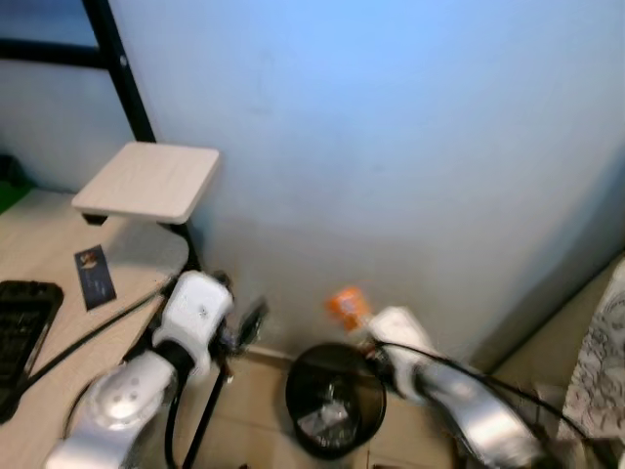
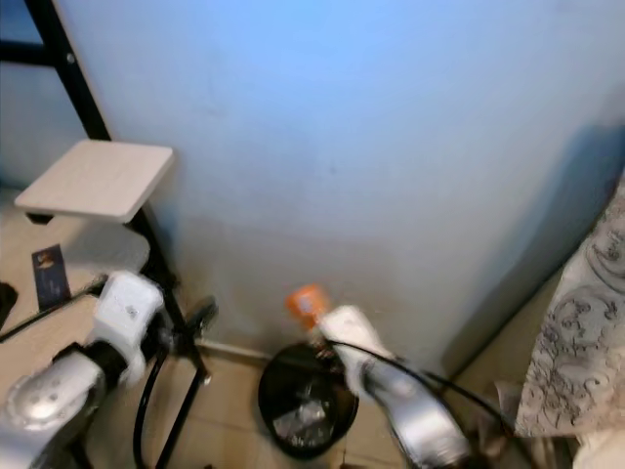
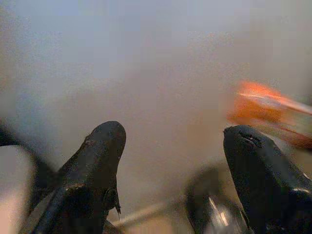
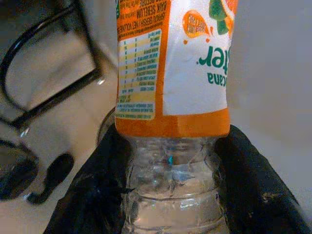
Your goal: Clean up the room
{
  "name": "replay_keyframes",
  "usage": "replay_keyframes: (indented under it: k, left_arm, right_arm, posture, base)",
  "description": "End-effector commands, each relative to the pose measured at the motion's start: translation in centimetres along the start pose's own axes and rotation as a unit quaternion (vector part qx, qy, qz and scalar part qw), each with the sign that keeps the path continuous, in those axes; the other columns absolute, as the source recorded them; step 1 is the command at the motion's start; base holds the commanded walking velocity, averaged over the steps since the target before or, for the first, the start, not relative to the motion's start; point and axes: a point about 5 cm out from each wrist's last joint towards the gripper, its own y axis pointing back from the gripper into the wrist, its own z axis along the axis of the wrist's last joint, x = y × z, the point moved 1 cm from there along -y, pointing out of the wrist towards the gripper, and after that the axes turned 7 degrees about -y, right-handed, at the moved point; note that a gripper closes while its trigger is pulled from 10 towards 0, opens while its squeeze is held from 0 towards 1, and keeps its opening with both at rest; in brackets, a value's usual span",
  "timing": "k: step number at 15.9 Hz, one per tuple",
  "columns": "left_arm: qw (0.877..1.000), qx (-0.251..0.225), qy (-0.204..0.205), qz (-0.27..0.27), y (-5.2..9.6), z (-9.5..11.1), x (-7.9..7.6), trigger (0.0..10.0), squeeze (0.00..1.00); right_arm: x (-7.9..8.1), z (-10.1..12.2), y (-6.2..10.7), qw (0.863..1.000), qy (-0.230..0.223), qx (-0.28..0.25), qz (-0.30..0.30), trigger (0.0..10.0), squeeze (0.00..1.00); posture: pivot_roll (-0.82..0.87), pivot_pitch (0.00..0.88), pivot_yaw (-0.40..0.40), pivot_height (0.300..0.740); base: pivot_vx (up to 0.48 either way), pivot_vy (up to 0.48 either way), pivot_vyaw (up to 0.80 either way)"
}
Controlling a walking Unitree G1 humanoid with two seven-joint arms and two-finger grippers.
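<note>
Right now the right gripper [image 4: 170, 195] is clamped on a clear plastic bottle [image 4: 171, 97] with an orange label, holding it above the rear rim of the black wire-mesh wastebasket [image 1: 335, 401] that stands on the tiled floor at the foot of the blue wall. The risk, as I judge it, is a miss: the bottle hangs near the rim, not over the middle, so a release here could bounce it off the edge and send it rolling. Its ribbed, crinkled plastic looks light and slippery between the matte black fingers. The left gripper [image 3: 175, 161] hovers empty with fingers spread, beside the desk's [image 1: 59, 371] edge.
</note>
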Motion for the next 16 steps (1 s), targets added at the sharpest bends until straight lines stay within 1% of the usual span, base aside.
replay_keyframes:
  k: [1,4,5,6,9,10,11,13,16]
  left_arm:
    - [0.999,0.014,0.004,-0.033,-0.1,-0.6,-0.6,10.0,0.0]
    - [0.996,0.032,-0.027,-0.075,0.2,-1.2,-0.5,10.0,0.0]
    - [0.993,0.045,-0.035,-0.102,0.6,-1.5,-0.6,10.0,0.0]
    - [0.99,0.053,-0.045,-0.125,0.9,-1.7,-0.9,10.0,0.0]
    - [0.988,0.055,-0.05,-0.132,1.1,-1.8,-0.9,10.0,0.0]
    - [0.988,0.055,-0.052,-0.136,1.2,-1.8,-0.9,10.0,0.0]
    - [0.987,0.056,-0.052,-0.139,1.2,-1.7,-1.0,10.0,0.0]
    - [0.987,0.056,-0.054,-0.143,1.3,-1.7,-1.0,10.0,0.0]
    - [0.985,0.057,-0.054,-0.153,1.6,-1.7,-1.2,10.0,0.0]
  right_arm:
    - [0.0,-0.8,-0.4,1.0,0.011,0.019,0.003,10.0,0.0]
    - [1.2,-0.6,-2.5,0.999,0.022,0.043,0.021,10.0,0.0]
    - [1.6,-0.6,-3.4,0.998,0.028,0.057,0.019,10.0,0.0]
    - [1.6,-0.5,-4.0,0.997,0.04,0.064,0.012,10.0,0.0]
    - [1.4,0.3,-4.6,0.997,0.053,0.061,-0.015,10.0,0.0]
    - [1.3,0.8,-4.9,0.996,0.069,0.06,-0.026,10.0,0.0]
    - [1.3,1.0,-5.0,0.995,0.072,0.058,-0.029,10.0,0.0]
    - [1.3,1.3,-5.3,0.995,0.078,0.057,-0.038,10.0,0.0]
    - [0.7,1.6,-5.4,0.989,0.105,0.066,-0.075,10.0,0.0]
  posture:
    - [0.0,0.067,0.022,0.74]
    - [0.01,0.084,0.015,0.74]
    - [0.01,0.096,0.006,0.74]
    - [0.01,0.097,0.006,0.74]
    - [0.01,0.108,0.007,0.74]
    - [0.01,0.111,0.008,0.74]
    - [0.01,0.114,0.01,0.74]
    - [0.01,0.119,0.012,0.74]
    - [0.02,0.127,0.017,0.74]
  base:
    - [0.0,0.0,0.0]
    - [0.0,0.0,0.0]
    - [0.0,0.0,0.0]
    - [0.0,0.0,0.0]
    - [0.0,0.0,0.0]
    - [0.0,0.0,0.0]
    - [0.0,0.0,0.0]
    - [0.0,0.0,0.0]
    - [0.0,0.0,0.0]
